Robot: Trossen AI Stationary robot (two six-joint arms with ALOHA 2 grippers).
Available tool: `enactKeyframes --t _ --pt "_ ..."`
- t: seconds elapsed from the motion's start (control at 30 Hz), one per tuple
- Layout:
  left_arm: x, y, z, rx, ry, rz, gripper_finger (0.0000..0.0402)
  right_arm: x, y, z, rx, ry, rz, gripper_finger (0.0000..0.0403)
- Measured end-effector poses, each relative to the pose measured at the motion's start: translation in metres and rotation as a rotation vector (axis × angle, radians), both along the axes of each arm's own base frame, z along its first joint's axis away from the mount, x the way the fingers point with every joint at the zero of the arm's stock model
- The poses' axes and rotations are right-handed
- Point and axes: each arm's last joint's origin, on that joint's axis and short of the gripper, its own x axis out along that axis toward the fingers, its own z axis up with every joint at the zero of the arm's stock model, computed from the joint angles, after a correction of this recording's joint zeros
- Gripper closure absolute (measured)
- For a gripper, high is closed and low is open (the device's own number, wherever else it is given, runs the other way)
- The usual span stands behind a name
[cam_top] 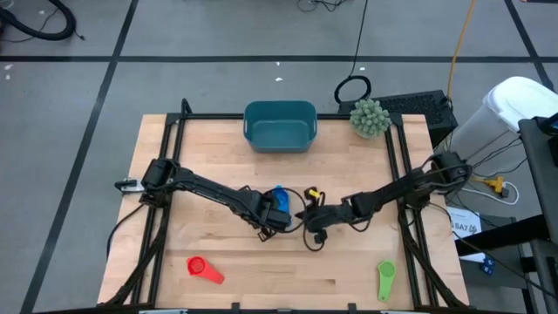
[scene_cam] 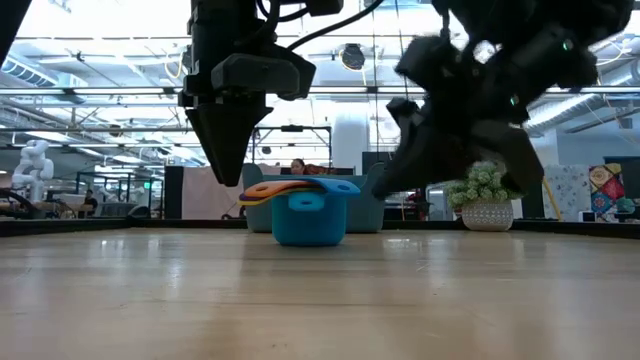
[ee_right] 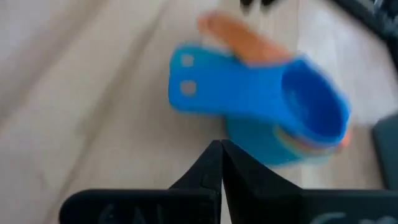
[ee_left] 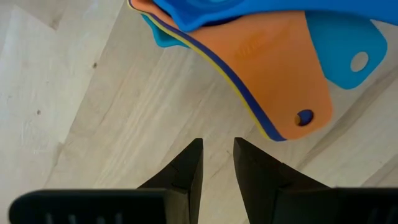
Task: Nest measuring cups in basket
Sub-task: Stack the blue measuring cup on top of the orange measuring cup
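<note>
Wooden table (cam_top: 227, 296) w/ black frame rails; both arms reach in toward its centre. Teal-blue basket (cam_top: 279, 125) sits at the far edge, mid-table, well apart from the cups, w/ a spiky green plant ball (cam_top: 370, 117) in a pale pot near its right. Nested stack of measuring cups (scene_cam: 305, 215) stands on the table at centre, between the two grippers: blue bowls, orange handle (ee_left: 273, 68) fanned out over thin yellow and dark-blue edges, light-blue handle (ee_right: 217, 93) on top. Left gripper (ee_left: 217, 155) hangs just beside the stack, fingers parted a little w/ bare wood between them, gripping nothing. Right gripper (ee_right: 222, 152) is near the stack on the other side, fingers pressed together, empty. Red cup (cam_top: 204, 269) lies alone near the front-left; green cup (cam_top: 385, 279) lies near the front-right.
</note>
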Motion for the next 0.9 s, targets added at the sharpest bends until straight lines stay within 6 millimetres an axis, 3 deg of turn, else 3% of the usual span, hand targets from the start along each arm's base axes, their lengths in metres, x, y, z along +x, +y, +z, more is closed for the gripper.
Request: enactKeyframes --t 0.37,0.63,0.9 --pt "0.002 -0.001 0.000 -0.006 -0.021 0.000 0.0309 0.008 0.000 -0.009 0.068 -0.120 0.004 0.0403" --pt "0.006 -0.002 0.000 -0.017 -0.062 0.003 0.0309 0.019 0.003 -0.022 0.087 -0.111 0.019 0.0403" --pt "0.011 0.000 0.001 -0.029 -0.106 0.009 0.0309 0.040 0.009 -0.011 0.095 -0.166 0.051 0.0403"
